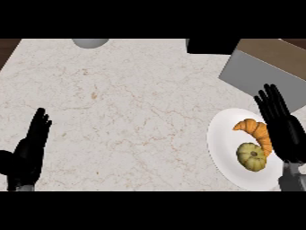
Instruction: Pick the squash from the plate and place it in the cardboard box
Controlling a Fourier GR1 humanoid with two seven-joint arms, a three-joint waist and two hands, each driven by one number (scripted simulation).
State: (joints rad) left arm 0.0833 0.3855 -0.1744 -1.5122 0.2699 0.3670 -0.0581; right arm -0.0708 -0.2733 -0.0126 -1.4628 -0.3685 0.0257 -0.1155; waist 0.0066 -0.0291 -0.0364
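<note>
A small yellow-green squash (251, 156) lies on the white plate (223, 137) at the lower right, beside an orange croissant (256, 130). My right hand (287, 130) hovers over the plate's right side with straight fingers pointing away from me, just right of the squash and croissant, holding nothing. The cardboard box (274, 72) stands at the upper right, beyond the plate; its grey side faces me and a brown flap shows on top. My left hand (27, 152) rests open at the lower left, fingers up.
A grey round object (90, 42) sits at the counter's far edge. A black object (212, 46) stands left of the box. Dark wood borders the marble counter (128, 112) at the left.
</note>
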